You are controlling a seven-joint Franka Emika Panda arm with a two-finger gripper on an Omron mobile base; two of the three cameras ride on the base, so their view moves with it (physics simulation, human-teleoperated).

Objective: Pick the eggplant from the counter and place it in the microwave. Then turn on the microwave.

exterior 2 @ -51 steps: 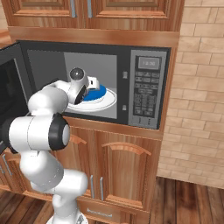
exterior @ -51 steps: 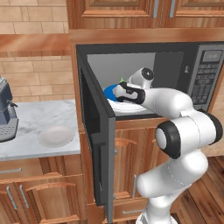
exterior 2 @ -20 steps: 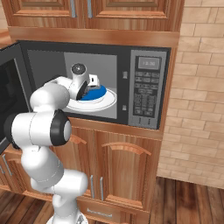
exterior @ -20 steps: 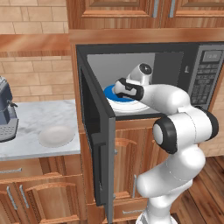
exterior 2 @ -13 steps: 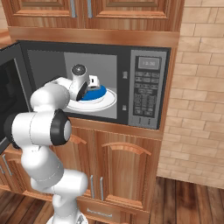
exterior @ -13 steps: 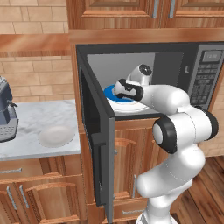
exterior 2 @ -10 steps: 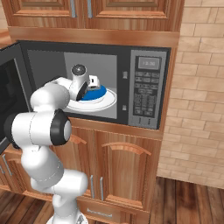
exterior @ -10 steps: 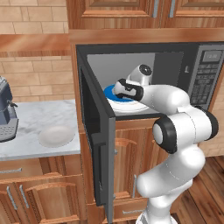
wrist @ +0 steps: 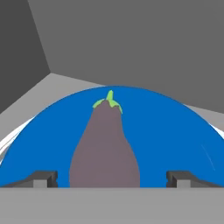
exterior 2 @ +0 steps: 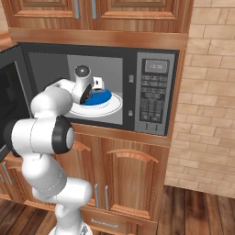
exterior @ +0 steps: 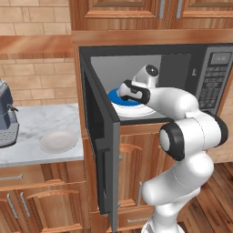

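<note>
The eggplant (wrist: 105, 148), dark purple-grey with a green stem tip, lies on a blue plate (wrist: 175, 131) inside the microwave (exterior: 214, 77). Its stem points away from the hand. My gripper (wrist: 113, 177) is open, and both fingertips (wrist: 43, 177) stand clear of the eggplant's sides with blue plate showing in the gaps. In the left base view the gripper (exterior: 125, 91) reaches into the cavity over the blue plate (exterior: 119, 99), which rests on the white turntable (exterior: 136, 110). The right base view shows the gripper (exterior 2: 94, 89) above the blue plate (exterior 2: 102, 97). The counter (exterior: 32, 127) lies left of the microwave.
The microwave door (exterior: 98, 136) hangs wide open to the left of the arm. Its button panel (exterior 2: 153, 94) is on the right side. A pale bowl (exterior: 58, 141) and a grey coffee machine (exterior: 7, 118) stand on the counter. Wooden cabinets sit above and below.
The hand has pushed slightly deeper into the microwave and then stayed put over the blue plate. The eggplant now lies free on the plate.
</note>
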